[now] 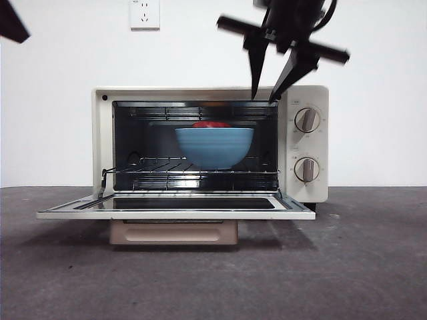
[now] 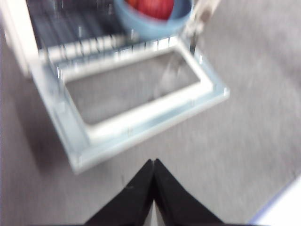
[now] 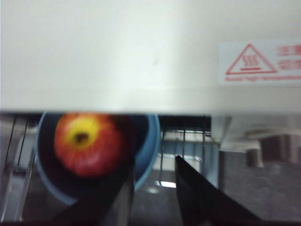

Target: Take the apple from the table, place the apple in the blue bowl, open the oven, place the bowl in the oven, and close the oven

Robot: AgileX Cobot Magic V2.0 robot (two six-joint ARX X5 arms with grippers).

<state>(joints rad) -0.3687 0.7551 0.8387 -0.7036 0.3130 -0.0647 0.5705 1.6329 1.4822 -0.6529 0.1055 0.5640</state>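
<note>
Nearest us, the oven (image 1: 209, 143) door lies flat over the tabletop (image 1: 373, 267), the blue bowl (image 1: 214, 147) with the apple (image 3: 87, 143) sits on the rack inside, our right gripper (image 1: 264, 99) hangs parted and empty in front of the oven's top, and our left gripper (image 2: 154, 162) is closed on nothing.

The blue bowl (image 1: 214, 147) hides most of the apple (image 1: 211, 124), apparently resting inside

The front view looks level from table height, close, straight into the open oven (image 1: 210, 143). The left wrist view looks down, farther back, on the lowered door at frame centre. The right wrist view peers closely into the oven. All share the blue bowl (image 1: 214, 147).
</note>
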